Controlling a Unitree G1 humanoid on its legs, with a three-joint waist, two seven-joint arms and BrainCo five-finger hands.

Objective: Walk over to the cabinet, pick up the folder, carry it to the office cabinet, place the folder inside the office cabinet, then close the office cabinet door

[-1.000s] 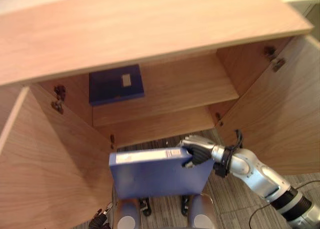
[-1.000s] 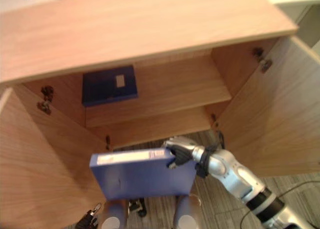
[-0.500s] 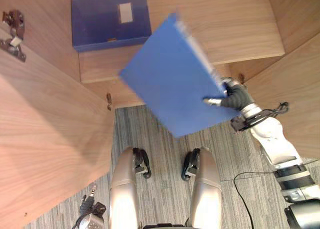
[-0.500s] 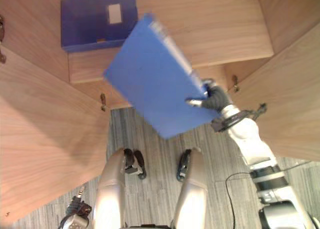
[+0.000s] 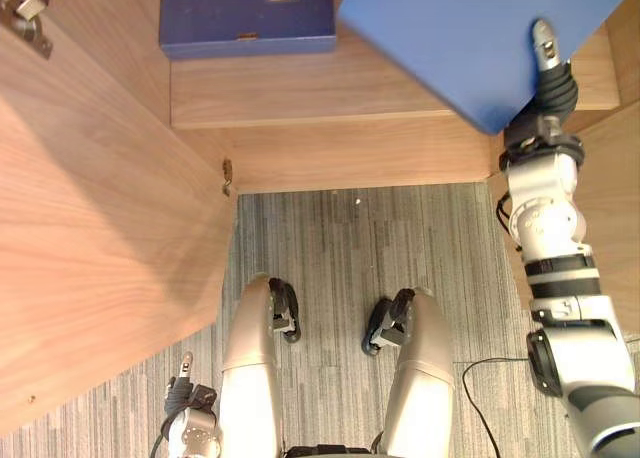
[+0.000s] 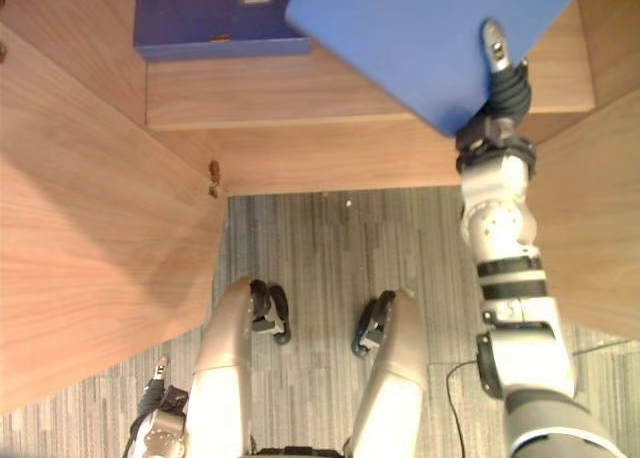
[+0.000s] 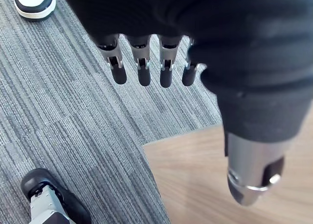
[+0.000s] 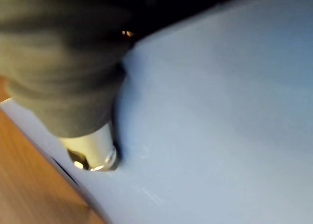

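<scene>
A light blue folder (image 5: 465,38) is held tilted over the right half of the office cabinet's shelf (image 5: 300,93). My right hand (image 5: 548,86) is shut on its near corner, the thumb lying on the top face. In the right wrist view that thumb (image 8: 90,153) presses on the folder's cover (image 8: 220,111); the fingers beneath are hidden. I cannot tell whether the folder rests on the shelf. My left hand (image 5: 187,398) hangs low at my side, and its fingers (image 7: 142,62) are straight and hold nothing above the carpet.
A darker blue folder (image 5: 245,13) lies flat on the shelf's left half. The cabinet's left door (image 5: 100,228) stands open close beside me, the right door (image 5: 620,178) open past my right arm. A person's shoe (image 7: 34,1) is on the carpet.
My right hand has carried the folder farther into the cabinet, over the shelf. The camera has tipped down, so the cabinet's top has left the picture.
</scene>
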